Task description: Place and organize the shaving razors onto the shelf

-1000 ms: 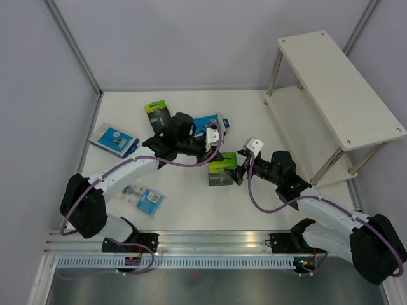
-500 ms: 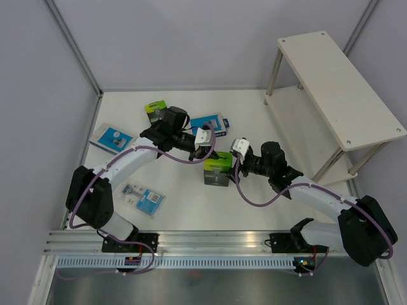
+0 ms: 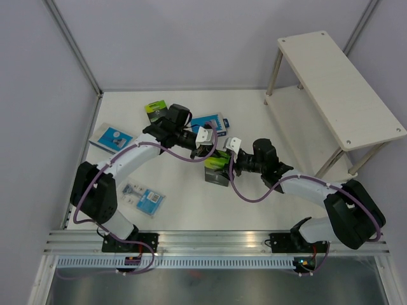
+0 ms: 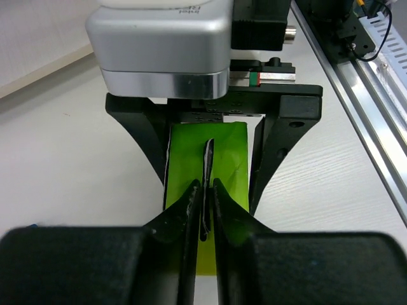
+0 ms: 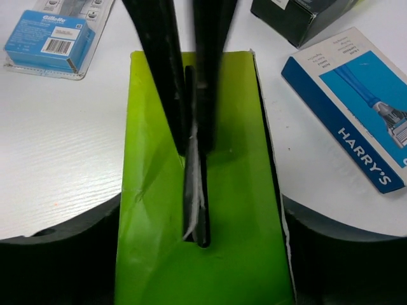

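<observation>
Razor box with the lime-green top (image 3: pixel 217 168) hangs above the worktop (image 3: pixel 184 210) between both sets of jaws; the left gripper (image 4: pixel 203 190) has its jaws nearly shut, pinching the thin hang tab (image 4: pixel 206 162) that rises from the green top; the right gripper (image 5: pixel 202 213) has its jaws wide, one finger down each side of the box; the left wrist view shows a sliver of worktop between the box and one of those fingers, and whether the other finger touches cannot be told.

The left arm comes from its base on the near left, bends at the elbow and meets the box from the far left, wrist tipped down over the tab; the right arm lies low, stretched across from its base to meet the box from the right, wrist level.

The top view shows the shelf (image 3: pixel 343 82), well to the far right of the box with both boards bare, and a flat blue-and-white pack (image 3: pixel 113 138) far to its left; the right wrist view shows print that the top view loses: the HARRY'S pack (image 5: pixel 356 121) just beyond the box, the second black box (image 5: pixel 299 16) past that, and the small blister pack (image 5: pixel 48 35) to the box's near left.
</observation>
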You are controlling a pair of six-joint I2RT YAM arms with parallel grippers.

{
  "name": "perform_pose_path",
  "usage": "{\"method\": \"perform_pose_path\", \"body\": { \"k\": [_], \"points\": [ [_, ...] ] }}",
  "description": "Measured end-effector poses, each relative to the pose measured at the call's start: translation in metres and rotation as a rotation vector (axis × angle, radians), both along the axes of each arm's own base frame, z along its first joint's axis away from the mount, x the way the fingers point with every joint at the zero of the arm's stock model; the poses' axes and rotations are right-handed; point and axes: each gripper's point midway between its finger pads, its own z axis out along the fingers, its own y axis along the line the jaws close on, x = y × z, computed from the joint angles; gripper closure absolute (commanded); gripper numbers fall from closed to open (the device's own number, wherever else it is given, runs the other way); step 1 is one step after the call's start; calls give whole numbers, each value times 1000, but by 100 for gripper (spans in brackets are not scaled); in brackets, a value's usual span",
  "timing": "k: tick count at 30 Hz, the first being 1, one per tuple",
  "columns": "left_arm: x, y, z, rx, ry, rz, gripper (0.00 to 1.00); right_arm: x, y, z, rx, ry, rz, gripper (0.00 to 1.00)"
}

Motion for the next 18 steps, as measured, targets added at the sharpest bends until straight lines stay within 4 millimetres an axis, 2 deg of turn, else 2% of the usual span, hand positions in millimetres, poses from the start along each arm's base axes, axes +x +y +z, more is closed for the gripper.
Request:
{"method": "perform_pose_path", "body": {
  "k": [1, 2, 3, 5, 6, 10, 13, 18],
  "points": [
    [0, 0, 0, -1, -3, 0, 62, -1, 1, -1, 0, 5, 3, 39],
    [1, 0, 1, 0, -5, 1, 52, -2, 2, -1, 0, 6, 6, 44],
    [1, 0, 1, 2, -2, 3, 28, -4, 4, -1, 2, 12, 7, 49],
    [2, 0, 2, 5, -1, 11, 22, -4, 5, -1, 1, 12, 6, 54],
    [3, 0, 2, 8, -3, 18, 14, -4, 5, -1, 2, 11, 2, 56],
    [9, 6, 2, 23, 11, 56, 1, 0, 2, 0, -3, 3, -27, 58],
    [21, 16, 6, 43, 31, 145, 0, 3, -1, 0, -2, 10, -58, 58],
    [51, 40, 28, 51, -14, 390, 0, 9, -7, 0, 13, 42, -144, 55]
  ]
}}
